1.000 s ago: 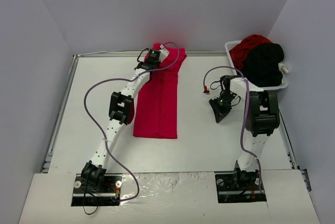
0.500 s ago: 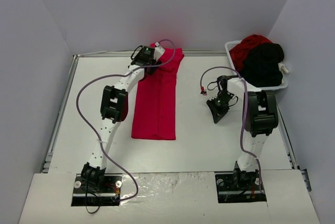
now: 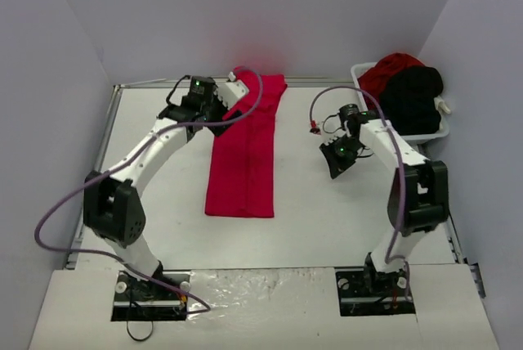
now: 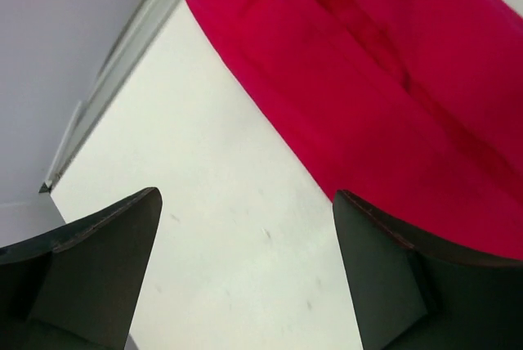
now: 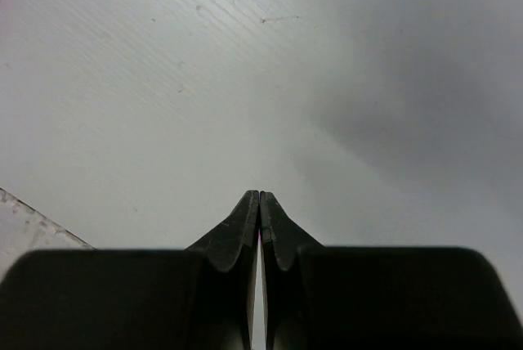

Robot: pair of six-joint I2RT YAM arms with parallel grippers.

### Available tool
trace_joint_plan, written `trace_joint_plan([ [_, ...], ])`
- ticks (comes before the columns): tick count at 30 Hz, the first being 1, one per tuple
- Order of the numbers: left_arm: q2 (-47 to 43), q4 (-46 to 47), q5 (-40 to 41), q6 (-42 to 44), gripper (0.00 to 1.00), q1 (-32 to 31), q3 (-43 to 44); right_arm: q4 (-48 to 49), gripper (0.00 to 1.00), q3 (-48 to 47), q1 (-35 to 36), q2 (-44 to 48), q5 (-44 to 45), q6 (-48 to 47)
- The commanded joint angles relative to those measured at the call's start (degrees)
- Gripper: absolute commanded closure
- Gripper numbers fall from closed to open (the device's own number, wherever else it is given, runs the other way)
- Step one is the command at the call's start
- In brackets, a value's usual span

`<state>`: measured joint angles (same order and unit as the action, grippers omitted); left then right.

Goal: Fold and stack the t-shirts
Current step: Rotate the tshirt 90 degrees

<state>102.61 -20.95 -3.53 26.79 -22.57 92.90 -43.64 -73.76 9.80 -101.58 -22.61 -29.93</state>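
1. Since the earlier frame the left arm has swung its elbow out low and to the left. The left end effector point(image 4: 245, 196) has come off the far end of the red t-shirt point(image 3: 245, 154) and opened wide, and it holds nothing.
2. Nearest, the near hem of that t-shirt lies flat on the white surface point(image 3: 310, 219), roughly between the two arms. It is folded into a long strip that runs away toward the back wall.
3. A little farther, the right end effector point(image 5: 259, 196) hangs over bare surface to the right of the strip, well apart from it. Its jaws are pressed together on nothing.
4. Farther back, the left end effector sits just beside the strip's far left edge. The wrist view shows red cloth beyond its right finger, not between the fingers.
5. Farthest, in the back right corner, the basket point(image 3: 429, 135) holds a second red t-shirt point(image 3: 391, 70) and a black t-shirt point(image 3: 413, 98), heaped above the rim.
6. The cloth looks light, limp and likely to sag. The folded layers could slide apart, so a pinch through all layers at a hem corner seems safest.
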Motion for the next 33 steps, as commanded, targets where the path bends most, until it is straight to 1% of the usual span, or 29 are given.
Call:
trace_joint_plan([
  [1,-11.6,-3.7,-3.2,4.7,0.14,-1.2,-12.8,-2.3,1.0,-3.2,0.4,8.1,-1.8,1.5],
  [2,-17.0,-6.1,-5.1,4.5,0.15,-1.2,-17.7,-2.1,1.0,-4.0,0.4,9.8,-3.5,1.8],
  [4,-22.2,-9.3,-7.7,3.6,0.15,-1.4,-21.8,-1.5,1.0,-4.2,0.9,11.0,-5.3,1.7],
  [5,-27.1,-10.7,-9.8,3.4,0.15,-1.8,-23.7,-1.3,0.99,-4.1,2.6,11.9,-5.9,1.5],
  [6,-29.4,-13.1,-11.0,3.0,0.15,-2.1,-27.1,-1.4,0.98,-3.5,4.1,12.4,-5.7,1.1],
  [7,-33.5,-14.5,-12.0,2.7,0.15,-2.4,-28.6,-1.2,0.95,-3.1,5.7,12.8,-5.0,0.7],
  [8,-35.3,-15.9,-13.2,2.7,0.15,-2.7,-29.7,-1.0,0.94,-2.3,7.4,13.6,-4.3,0.6],
  [9,-36.5,-19.5,-16.1,3.7,0.15,-2.9,-30.7,-1.0,0.91,-1.5,11.1,13.9,-3.4,0.7],
  [10,-38.5,-21.0,-17.0,4.2,0.14,-3.0,-32.6,-1.2,0.9,0.1,12.6,14.0,-3.1,0.9],
  [12,-39.9,-23.7,-16.9,5.2,0.14,-3.2,-34.9,-1.2,0.87,2.4,15.7,14.0,-2.7,1.2],
  [14,-42.7,-23.8,-15.8,6.8,0.15,-4.1,-39.3,-1.1,0.86,5.9,16.4,13.8,-1.9,0.3],
  [16,-45.0,-21.9,-12.9,8.0,0.15,-6.1,-42.5,-0.7,0.87,6.2,15.9,12.6,-0.5,0.7],
  [17,-47.3,-20.5,-10.8,8.3,0.14,-6.6,-45.9,-0.7,0.87,6.3,15.5,11.9,-0.5,0.8],
  [19,-49.0,-17.0,-8.4,8.7,0.15,-8.4,-48.7,-0.6,0.85,6.2,15.2,11.6,-1.0,0.8],
  [20,-49.1,-15.0,-5.6,8.7,0.15,-9.2,-50.8,-0.3,0.84,6.1,14.7,11.1,-1.2,0.8],
  [21,-49.2,-14.0,-4.5,8.9,0.15,-10.1,-51.8,-0.2,0.84,6.1,14.1,11.0,-1.1,0.8],
  [25,-48.7,-9.2,1.7,8.9,0.15,-16.4,-56.4,0.9,0.83,6.5,7.9,9.6,-0.6,1.4],
  [27,-48.3,-4.9,4.7,8.9,0.15,-18.2,-59.0,1.1,0.83,6.7,6.3,9.9,-1.0,1.1],
  [29,-47.7,-0.6,6.8,9.2,0.15,-19.8,-60.6,1.1,0.83,6.7,4.8,10.6,-1.1,1.0],
  [33,-46.6,5.3,8.3,10.0,0.15,-20.9,-63.7,1.1,0.83,6.8,1.9,11.1,-1.3,0.9],
])
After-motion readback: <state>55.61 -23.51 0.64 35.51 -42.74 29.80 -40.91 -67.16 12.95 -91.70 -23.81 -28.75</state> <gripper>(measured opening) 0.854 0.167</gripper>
